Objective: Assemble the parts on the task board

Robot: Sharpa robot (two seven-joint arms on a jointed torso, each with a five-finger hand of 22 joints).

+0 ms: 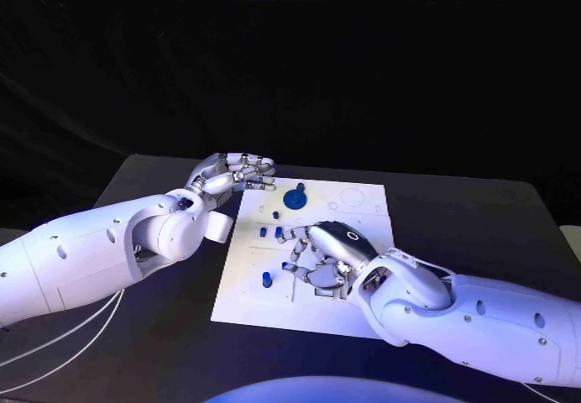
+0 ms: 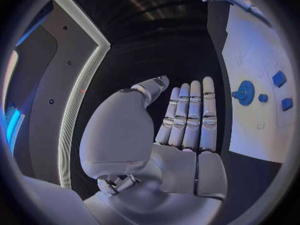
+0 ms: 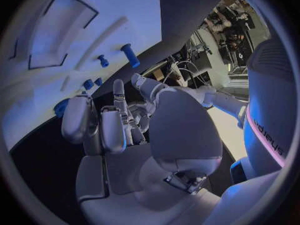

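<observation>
Fingers of the right hand [image 1: 325,256] curl down over the task board [image 1: 363,220], empty as far as I can tell; the upright blue peg [image 1: 268,280] stands just beside them, toward the left arm.

From the left wrist, the left hand [image 2: 181,125] lies flat, fingers together, empty, well apart from the blue gear [image 2: 245,92].

From the right wrist, the peg [image 3: 130,55] lies beyond the fingertips [image 3: 119,87].

The task board [image 1: 345,315] lies at frame centre on the table [image 1: 484,218]; a gear [image 1: 295,200] sits near its upper edge, small parts [image 1: 268,280] stand at centre-left.
</observation>
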